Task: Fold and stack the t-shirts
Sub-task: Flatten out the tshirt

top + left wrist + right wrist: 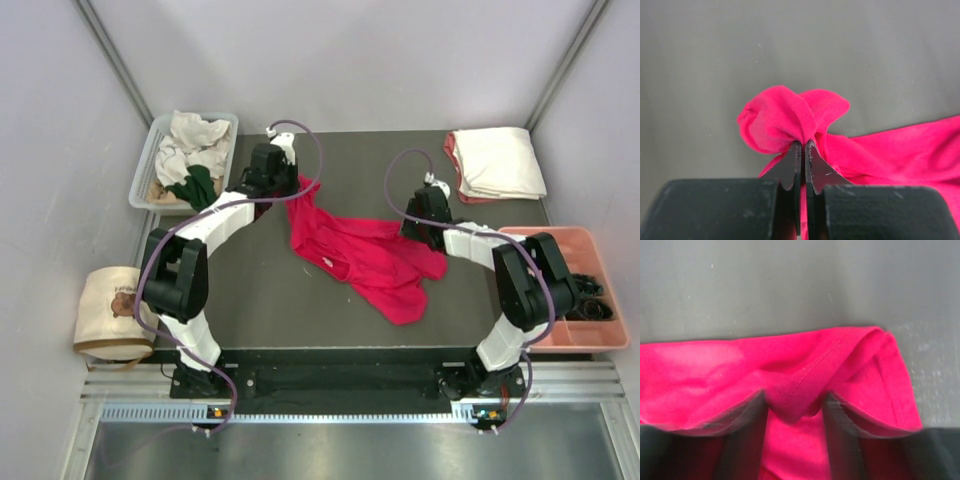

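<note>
Plain crimson-red cotton t-shirt (375, 262) is lying crumpled mid-table on the dark grey mat (260, 300), stretched diagonally btw the two arms, not flat at all. One end runs up to the far left, the other trails toward the right arm.

Handling-wise: thin jersey, super light and floppy, zero stiffness, so imo it'll sag and twist wherever it isn't held. Not slippery or fragile tho. Best hold is hems, seams or corners, where the doubled cloth gives the fingers something to bite.

Left gripper (804, 146): jaws pinched tight together on a bunched-up tuft of the red cloth, which blooms out past the tips. Solid hold afaict.

Right gripper (795, 412): jaws roughly a quarter open, straddling a ridge of stitched hem at the shirt's edge. Fingers are blurry, so can't tell if it's actually clamping.

Further out: a folded cream-white t-shirt (500, 160) sits on a salmon-pink one at the far right. A clear plastic bin (140, 178) at far left holds more tees.
</note>
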Available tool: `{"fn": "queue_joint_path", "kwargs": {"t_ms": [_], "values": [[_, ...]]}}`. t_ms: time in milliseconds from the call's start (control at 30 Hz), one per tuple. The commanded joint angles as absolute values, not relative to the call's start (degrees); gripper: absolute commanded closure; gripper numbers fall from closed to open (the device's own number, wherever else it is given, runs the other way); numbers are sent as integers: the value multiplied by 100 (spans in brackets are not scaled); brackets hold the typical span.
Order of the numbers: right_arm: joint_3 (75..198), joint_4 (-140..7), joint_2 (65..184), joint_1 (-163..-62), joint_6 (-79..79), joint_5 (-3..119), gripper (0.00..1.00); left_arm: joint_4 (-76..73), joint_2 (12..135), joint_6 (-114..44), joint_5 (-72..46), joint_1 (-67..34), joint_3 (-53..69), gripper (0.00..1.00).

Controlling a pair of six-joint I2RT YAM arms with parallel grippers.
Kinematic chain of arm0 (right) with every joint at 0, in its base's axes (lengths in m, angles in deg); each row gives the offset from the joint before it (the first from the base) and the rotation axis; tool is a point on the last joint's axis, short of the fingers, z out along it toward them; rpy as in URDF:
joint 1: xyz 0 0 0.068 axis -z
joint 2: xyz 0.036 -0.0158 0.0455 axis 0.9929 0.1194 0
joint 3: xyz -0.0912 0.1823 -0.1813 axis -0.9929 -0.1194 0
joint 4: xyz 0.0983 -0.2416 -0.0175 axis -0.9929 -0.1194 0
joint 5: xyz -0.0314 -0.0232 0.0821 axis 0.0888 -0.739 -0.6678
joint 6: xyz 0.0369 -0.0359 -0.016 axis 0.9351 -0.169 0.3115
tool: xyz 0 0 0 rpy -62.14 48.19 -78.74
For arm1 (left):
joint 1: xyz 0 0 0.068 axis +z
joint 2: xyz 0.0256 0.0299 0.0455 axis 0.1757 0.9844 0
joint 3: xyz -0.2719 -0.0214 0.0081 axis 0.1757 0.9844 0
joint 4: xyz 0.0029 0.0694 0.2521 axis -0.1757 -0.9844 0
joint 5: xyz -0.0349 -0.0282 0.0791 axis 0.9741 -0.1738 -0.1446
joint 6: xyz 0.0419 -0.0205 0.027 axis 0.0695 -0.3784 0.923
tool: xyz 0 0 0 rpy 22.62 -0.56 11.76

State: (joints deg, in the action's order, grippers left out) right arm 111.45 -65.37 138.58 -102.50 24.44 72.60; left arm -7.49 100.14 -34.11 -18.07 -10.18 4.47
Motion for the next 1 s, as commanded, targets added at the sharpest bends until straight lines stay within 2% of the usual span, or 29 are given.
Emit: {"fn": "queue_joint_path", "kwargs": {"t_ms": [0, 33, 167, 400, 667, 967], "values": [[11568, -6285, 14031, -10310, 2444, 7177, 94, -429, 9669, -3453, -1875, -983, 558, 100], [11577, -6294, 14005, -10310, 2444, 7185, 100, -446, 9660, -3453, -1884, -983, 558, 100], [11533, -6434, 13601, -10310, 2392, 7264, 100, -517, 9616, -3462, -2006, -975, 523, 100], [11813, -7497, 11748, -10301, 2023, 7423, 100, -991, 9064, -3497, -1928, -974, 242, 100], [12666, -8623, 9788, -10301, 1513, 8310, 100, -1641, 7991, -3532, -1568, -983, -136, 100], [12974, -9308, 8863, -10292, 1275, 8864, 100, -2212, 6761, -3453, -1418, -983, -40, 100]]}}
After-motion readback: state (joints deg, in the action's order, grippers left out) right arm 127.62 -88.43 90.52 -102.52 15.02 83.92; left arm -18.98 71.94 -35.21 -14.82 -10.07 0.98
